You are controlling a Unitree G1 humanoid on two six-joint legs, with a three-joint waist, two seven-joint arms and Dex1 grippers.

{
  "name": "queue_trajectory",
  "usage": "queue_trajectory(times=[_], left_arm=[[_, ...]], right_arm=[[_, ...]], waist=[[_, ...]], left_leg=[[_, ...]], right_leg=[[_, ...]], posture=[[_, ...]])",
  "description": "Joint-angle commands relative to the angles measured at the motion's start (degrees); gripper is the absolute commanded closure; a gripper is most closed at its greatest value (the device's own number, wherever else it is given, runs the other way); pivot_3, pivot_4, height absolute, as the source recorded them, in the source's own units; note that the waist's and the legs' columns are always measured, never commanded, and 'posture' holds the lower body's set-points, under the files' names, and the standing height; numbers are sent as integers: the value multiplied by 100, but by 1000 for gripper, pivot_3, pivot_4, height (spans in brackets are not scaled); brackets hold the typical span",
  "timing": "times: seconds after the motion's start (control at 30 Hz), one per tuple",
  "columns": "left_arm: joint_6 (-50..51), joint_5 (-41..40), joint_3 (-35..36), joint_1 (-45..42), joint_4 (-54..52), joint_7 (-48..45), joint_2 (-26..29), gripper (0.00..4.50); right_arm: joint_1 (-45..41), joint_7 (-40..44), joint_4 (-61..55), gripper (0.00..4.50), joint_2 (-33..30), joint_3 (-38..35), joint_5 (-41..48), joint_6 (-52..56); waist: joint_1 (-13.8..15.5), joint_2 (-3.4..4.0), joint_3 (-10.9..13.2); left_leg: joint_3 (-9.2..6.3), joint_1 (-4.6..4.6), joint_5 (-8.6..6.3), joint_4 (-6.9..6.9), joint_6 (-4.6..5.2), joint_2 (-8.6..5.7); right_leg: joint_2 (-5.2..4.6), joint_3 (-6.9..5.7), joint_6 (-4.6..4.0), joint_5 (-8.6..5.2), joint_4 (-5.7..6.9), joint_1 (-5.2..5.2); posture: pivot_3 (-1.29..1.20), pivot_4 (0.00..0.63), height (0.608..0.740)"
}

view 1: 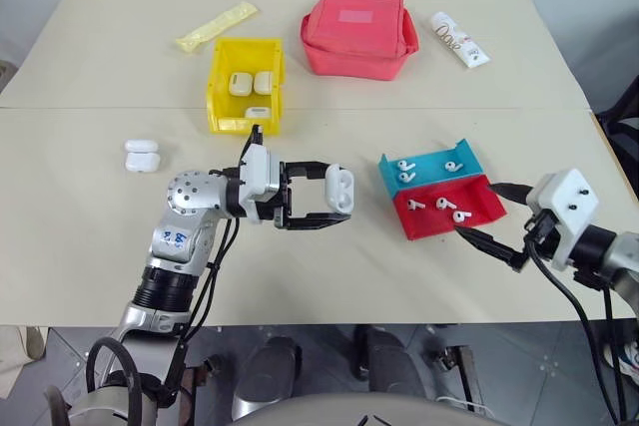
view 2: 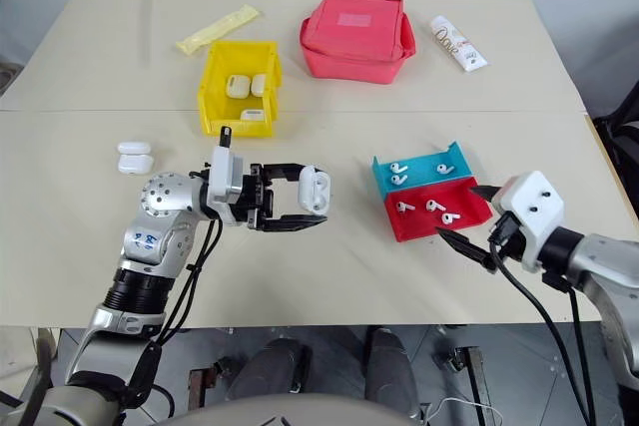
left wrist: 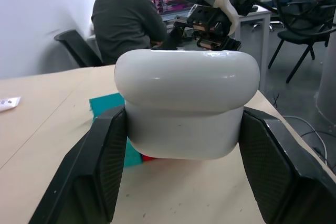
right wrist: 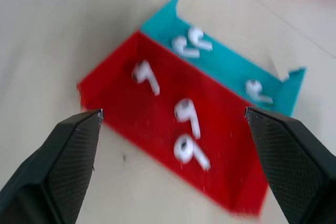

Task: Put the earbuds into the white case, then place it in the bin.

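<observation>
Holding the white case (view 1: 339,189) upright above the table, the left gripper (view 1: 321,194) has its two black fingers clamped on the case's narrow ends, lid end up — to the left of the red tray (view 1: 446,209), level with it. Glossy and rounded, the case looks light and rigid but slippery; the grip across the narrow ends seems the safest, and the lid appears open, so it would need no opening before any bud goes in.

The right gripper (view 1: 495,216) hangs just beside the red tray's right edge, fingers spread wide with nothing between them. Three earbuds (right wrist: 188,116) lie loose in that tray; more sit in the teal tray (view 1: 429,169) touching its far side. Each bud is tiny, smooth and likely to skid or roll — pinching across the bulb rather than the thin stem looks wiser. The yellow bin (view 1: 246,85) stands beyond and to the left of the red tray, already holding similar cases.
</observation>
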Motion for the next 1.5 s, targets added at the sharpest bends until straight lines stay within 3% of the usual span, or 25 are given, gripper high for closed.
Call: queue_trajectory(times=[0.03, 0.17, 0.27, 0.37, 0.47, 0.63, 0.77, 0.97, 1.27, 1.5], left_arm=[[-97, -82, 16, -30, 62, -100, -18, 1713], [154, -129, -30, 147, -131, -24, 7, 1713], [295, -69, -60, 284, -310, 170, -4, 1713], [364, -89, -39, 475, -583, 341, -4, 1713], [458, -111, -60, 615, -793, 475, -13, 1713], [576, -131, -100, 853, -1142, 672, -27, 1713], [600, -120, -111, 1008, -1325, 785, -23, 1713], [597, -114, -163, 1148, -1494, 892, -57, 1713], [600, -135, -208, 1281, -1686, 936, -35, 1713], [609, -138, -232, 1423, -1863, 1032, 2, 1713]], right_arm=[[456, 288, -392, 0, -206, -749, 26, 0], [1006, 634, -607, 0, -432, -1168, -27, 64], [916, 682, -561, 0, -592, -1174, 5, 168], [839, 749, -602, 564, -808, -1124, 72, 486], [676, 937, -539, 1587, -1306, -849, 99, 908], [58, 1047, -434, 1587, -1651, -532, 570, 1581], [-721, 992, -348, 2420, -1908, 65, 742, 1923], [-2142, 868, -11, 2420, -2069, 1478, 732, 2478], [-4534, 1030, 1498, 2420, -1638, 4018, -500, 2628], [-5318, 1478, 2271, 2420, -1249, 4819, -1112, 2305]], waist=[[9, 5, -1], [-3, 5, -1], [-11, 5, -1], [-10, 6, -1], [-3, 8, -1], [9, 7, 0], [-2, 12, 2], [-3, 13, 3], [-43, 17, 3], [-31, 18, 4]], left_leg=[[1, -2, 0, 0, 2, -2], [6, 1, 0, -2, 8, -4], [7, 4, -1, -2, 11, -4], [7, 5, -1, -3, 11, -3], [7, 4, 0, -3, 13, -7], [1, 1, 1, -2, 17, -11], [6, -1, 1, -2, 19, -13], [1, -3, 1, -2, 18, -13], [11, -6, 1, -4, 20, -17], [11, -10, 2, -8, 20, -18]], right_leg=[[0, 0, 2, 1, -8, 1], [1, -1, 10, 6, -19, 3], [0, 0, 12, 7, -22, 6], [-2, 4, 12, 7, -23, 6], [-7, 10, 12, 7, -29, 6], [-14, 11, 12, 7, -36, 9], [-19, 10, 16, 9, -41, 8], [-21, 5, 16, 9, -47, 9], [-23, -1, 19, 11, -50, 1], [-21, -4, 20, 11, -52, -4]], posture=[[0, 150, 740], [0, 150, 740], [0, 150, 740], [0, 150, 740], [0, 150, 740], [0, 150, 740], [0, 150, 740], [0, 150, 740], [0, 150, 740], [0, 150, 740]])
